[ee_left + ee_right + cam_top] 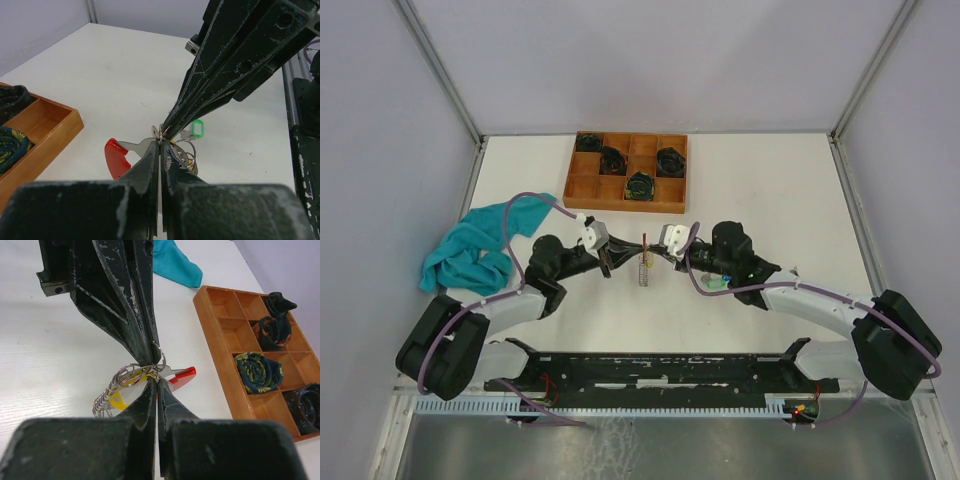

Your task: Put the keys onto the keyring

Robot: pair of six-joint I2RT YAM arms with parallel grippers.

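Left gripper: fingers closed tip to tip. Blade of red-tagged key runs into them and appears pinched there. Right gripper: fingers also closed, tips meeting L tips nose-to-nose over mid-table; which wire it nips, cannot tell. Keyring w/ yellow tag hangs at that junction, betw. the two sets of tips. Judgement: each arm steadies one part so key hole and ring gap can be worked together. Threading step in hand, not confirmed done. Green-tagged key lies loose on table just beyond, near R arm, apparently yet to fit. Risk: thin parts in closed tips, so slip or twist likely.
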